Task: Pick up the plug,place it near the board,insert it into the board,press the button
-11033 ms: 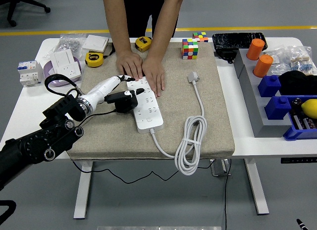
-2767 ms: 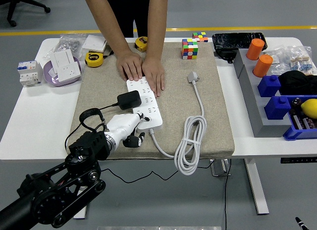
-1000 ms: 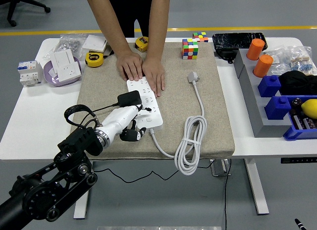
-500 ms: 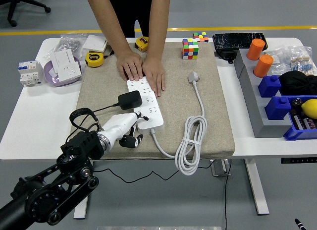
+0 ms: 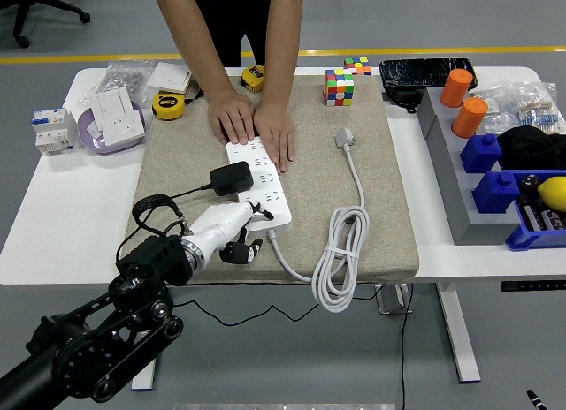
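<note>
The robot's left hand hovers at the near left corner of the power strip, its white palm over the strip's near end and one dark finger reaching out over it, the others curled below, gripping nothing. The black plug sits seated in the strip's left side, just beyond the hand, with its thin black cable looping left toward the robot's wrist. The strip lies on a beige mat that covers the middle of the white table. At the strip's far end, a person's two hands press flat on it. The strip's white cord lies coiled to the right, its plug end resting farther back on the mat.
</note>
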Robot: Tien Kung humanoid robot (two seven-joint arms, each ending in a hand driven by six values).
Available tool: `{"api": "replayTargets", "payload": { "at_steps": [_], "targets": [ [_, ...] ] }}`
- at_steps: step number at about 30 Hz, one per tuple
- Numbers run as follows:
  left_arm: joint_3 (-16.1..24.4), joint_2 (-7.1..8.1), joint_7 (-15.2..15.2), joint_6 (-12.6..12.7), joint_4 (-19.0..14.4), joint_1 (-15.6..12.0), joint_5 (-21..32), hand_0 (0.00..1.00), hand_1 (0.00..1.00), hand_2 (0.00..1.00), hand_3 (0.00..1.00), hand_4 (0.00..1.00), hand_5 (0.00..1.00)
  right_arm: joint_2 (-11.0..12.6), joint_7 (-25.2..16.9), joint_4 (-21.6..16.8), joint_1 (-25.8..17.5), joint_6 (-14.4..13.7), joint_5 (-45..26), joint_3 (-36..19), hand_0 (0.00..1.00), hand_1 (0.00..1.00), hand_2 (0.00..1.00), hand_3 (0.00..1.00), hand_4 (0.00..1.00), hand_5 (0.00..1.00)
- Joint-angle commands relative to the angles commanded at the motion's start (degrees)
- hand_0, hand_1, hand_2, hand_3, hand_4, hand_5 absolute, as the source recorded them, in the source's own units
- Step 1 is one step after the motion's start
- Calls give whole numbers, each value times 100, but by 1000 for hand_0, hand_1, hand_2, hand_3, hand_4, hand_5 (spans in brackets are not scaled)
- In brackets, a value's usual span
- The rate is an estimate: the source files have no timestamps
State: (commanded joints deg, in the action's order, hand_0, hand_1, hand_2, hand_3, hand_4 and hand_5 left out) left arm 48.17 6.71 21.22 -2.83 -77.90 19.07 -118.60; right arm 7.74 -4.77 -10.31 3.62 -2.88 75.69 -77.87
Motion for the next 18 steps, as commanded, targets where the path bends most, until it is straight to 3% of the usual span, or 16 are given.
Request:
{"api": "replayTargets", "payload": {
  "at_steps": [11,18],
  "targets": [
    [44,-39,-30,47,18,-6,-71,88,28,158,781,519,2,1,2,0,-11,3,12,6,949,847,780,790,998,998],
    [33,-48,-64,60,249,-1,-58,88,28,158,777,517,2,6,-7,0,-6,4,0,19,949,847,780,790,998,998]
  ]
}}
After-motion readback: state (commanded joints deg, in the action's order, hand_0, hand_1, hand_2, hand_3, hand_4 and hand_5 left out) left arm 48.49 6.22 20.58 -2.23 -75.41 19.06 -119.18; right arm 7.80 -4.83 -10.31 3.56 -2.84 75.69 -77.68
